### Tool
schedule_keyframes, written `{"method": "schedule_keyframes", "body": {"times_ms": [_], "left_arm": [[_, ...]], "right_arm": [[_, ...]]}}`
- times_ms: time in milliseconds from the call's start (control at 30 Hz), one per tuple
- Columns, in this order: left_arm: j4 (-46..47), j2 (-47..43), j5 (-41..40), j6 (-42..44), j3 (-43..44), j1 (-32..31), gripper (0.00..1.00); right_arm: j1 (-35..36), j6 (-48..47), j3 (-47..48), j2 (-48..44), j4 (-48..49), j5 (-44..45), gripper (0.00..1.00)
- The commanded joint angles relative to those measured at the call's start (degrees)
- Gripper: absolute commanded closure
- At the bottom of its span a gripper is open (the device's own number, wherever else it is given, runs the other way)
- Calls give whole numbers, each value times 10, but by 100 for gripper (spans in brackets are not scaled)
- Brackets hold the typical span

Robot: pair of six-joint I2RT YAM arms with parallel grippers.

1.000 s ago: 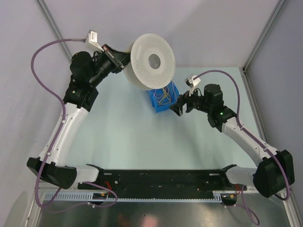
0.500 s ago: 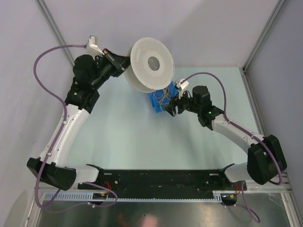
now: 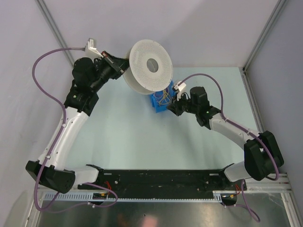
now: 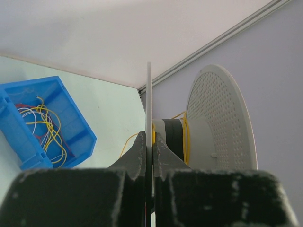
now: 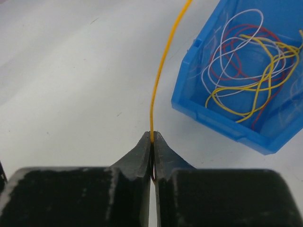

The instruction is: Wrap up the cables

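Note:
My left gripper point(image 4: 150, 135) is shut on the near flange point(image 4: 148, 94) of a white perforated spool point(image 3: 151, 66), holding it up at the back of the table. A yellow cable point(image 4: 186, 137) runs around the spool's hub. My right gripper point(image 5: 152, 135) is shut on that thin yellow cable point(image 5: 161, 71), which rises from the fingertips and leaves the top of the right wrist view. In the top view this gripper point(image 3: 173, 109) is just right of the blue bin point(image 3: 157, 105). A loose tangle of yellow, white and red cables point(image 5: 246, 80) lies in the bin.
The blue bin point(image 5: 227, 118) stands on the pale table under the spool's front edge. Grey walls with metal rails point(image 3: 258, 42) close in the back and sides. A black rail point(image 3: 156, 177) runs along the near edge between the arm bases.
My right arm has moved left to the bin's side, and its gripper has gone from open to shut on the yellow cable. The left arm and spool have shifted only slightly.

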Motion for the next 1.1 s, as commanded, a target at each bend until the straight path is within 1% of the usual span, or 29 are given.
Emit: {"method": "schedule_keyframes", "body": {"times_ms": [0,67,200,300,367,467,567,700,867,967,1067], "left_arm": [[56,-25,-24,-26,-7,7,100],[57,-25,-30,-34,-14,12,100],[55,-27,-59,-36,-32,22,100],[49,-20,-84,0,-38,23,100],[39,-7,-90,31,-38,22,100],[33,13,-94,81,-51,15,100],[29,29,-97,135,-67,-6,100],[26,38,-124,207,-85,-47,100],[26,40,-152,286,-100,-101,100],[27,41,-137,319,-110,-121,100],[27,40,-94,346,-120,-131,100]], "right_arm": [[6,-23,-6,-2,-22,-25,97],[12,-36,-8,-6,-38,-32,99],[23,-80,-9,-25,-79,-55,100],[44,-145,-9,-57,-123,-66,100],[71,-202,-9,-84,-149,-57,100],[113,-268,-8,-121,-157,-39,100],[143,-331,1,-143,-165,-10,100],[160,-389,28,-151,-176,18,100],[169,-422,77,-134,-161,55,100],[170,-436,105,-117,-144,75,100],[170,-446,131,-100,-128,97,100]]}}
